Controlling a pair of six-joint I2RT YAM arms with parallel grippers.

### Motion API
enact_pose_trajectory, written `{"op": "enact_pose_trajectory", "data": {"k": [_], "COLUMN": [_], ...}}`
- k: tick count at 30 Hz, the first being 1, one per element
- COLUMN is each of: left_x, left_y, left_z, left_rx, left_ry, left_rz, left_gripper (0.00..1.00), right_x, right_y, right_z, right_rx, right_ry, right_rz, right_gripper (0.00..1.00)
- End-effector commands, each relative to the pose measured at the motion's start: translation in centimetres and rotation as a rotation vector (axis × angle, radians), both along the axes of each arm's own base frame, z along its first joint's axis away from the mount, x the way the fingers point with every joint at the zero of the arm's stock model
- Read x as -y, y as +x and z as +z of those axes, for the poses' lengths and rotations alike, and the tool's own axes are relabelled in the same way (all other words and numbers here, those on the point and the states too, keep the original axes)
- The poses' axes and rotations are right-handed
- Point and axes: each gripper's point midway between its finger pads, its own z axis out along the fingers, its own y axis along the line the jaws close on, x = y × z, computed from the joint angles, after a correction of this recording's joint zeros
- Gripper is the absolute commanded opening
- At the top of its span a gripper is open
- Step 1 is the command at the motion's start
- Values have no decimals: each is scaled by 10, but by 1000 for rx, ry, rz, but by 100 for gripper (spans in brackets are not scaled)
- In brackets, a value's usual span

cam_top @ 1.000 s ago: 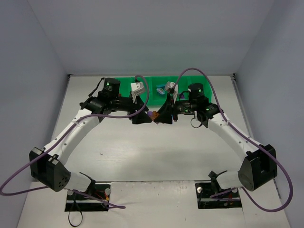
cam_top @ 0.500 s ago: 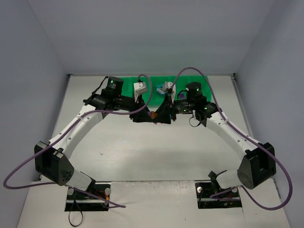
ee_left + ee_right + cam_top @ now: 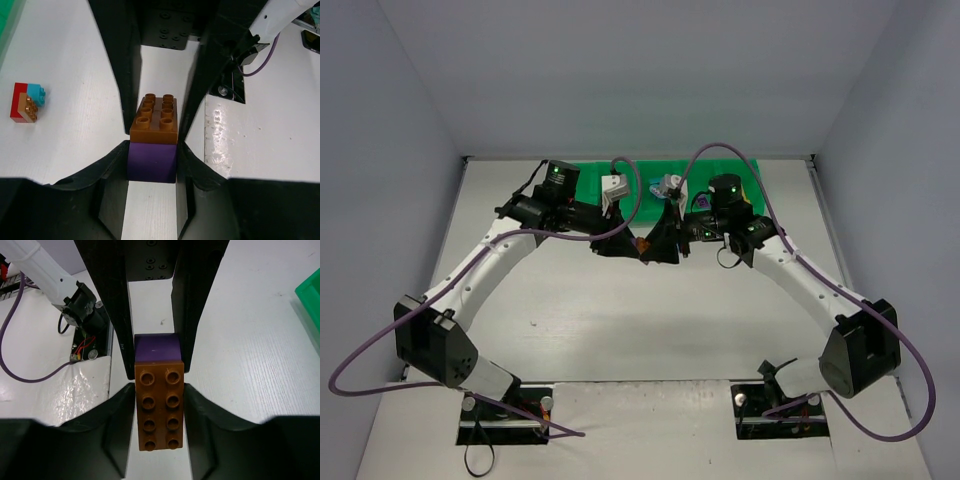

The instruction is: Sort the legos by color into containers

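Note:
A brown brick (image 3: pixel 156 115) is stuck onto a purple brick (image 3: pixel 151 161). My left gripper (image 3: pixel 151 162) is shut on the purple brick. My right gripper (image 3: pixel 159 412) is shut on the brown brick (image 3: pixel 159 412), with the purple brick (image 3: pixel 157 349) beyond it. In the top view the two grippers, left (image 3: pixel 620 243) and right (image 3: pixel 661 245), meet nose to nose above the table in front of the green tray (image 3: pixel 585 186). A small red, cyan and brown stack (image 3: pixel 26 102) lies on the table to the left in the left wrist view.
The green tray's edge shows at the right of the right wrist view (image 3: pixel 311 294) and at the top left corner of the left wrist view (image 3: pixel 5 20). Cyan and purple pieces (image 3: pixel 658 186) lie in a middle compartment. Grey walls enclose the table.
Both grippers, still joined on the brown and purple stack, have stayed almost in place. The left arm's elbow has swung inward.

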Motion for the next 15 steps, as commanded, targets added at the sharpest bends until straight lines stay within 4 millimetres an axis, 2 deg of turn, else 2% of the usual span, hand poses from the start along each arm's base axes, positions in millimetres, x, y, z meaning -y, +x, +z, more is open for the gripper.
{"op": "enact_pose_trajectory", "data": {"k": [1,4,7,15], "left_x": [-3,-12,-19,-21], "left_y": [-4,-2,-4,-9], "left_z": [26,25,25,23], "left_rx": [98,107,114,112], "left_ry": [-51,-42,-35,-38], "left_rz": [-49,-31,-19,-24], "left_gripper": [0,0,0,0], "right_x": [-4,-2,-1,-2], "right_y": [-1,-1,-3,-6], "right_z": [22,18,13,6], "right_rx": [79,72,60,34], "right_ry": [43,26,14,6], "right_rz": [26,20,20,42], "right_gripper": [45,53,56,58]}}
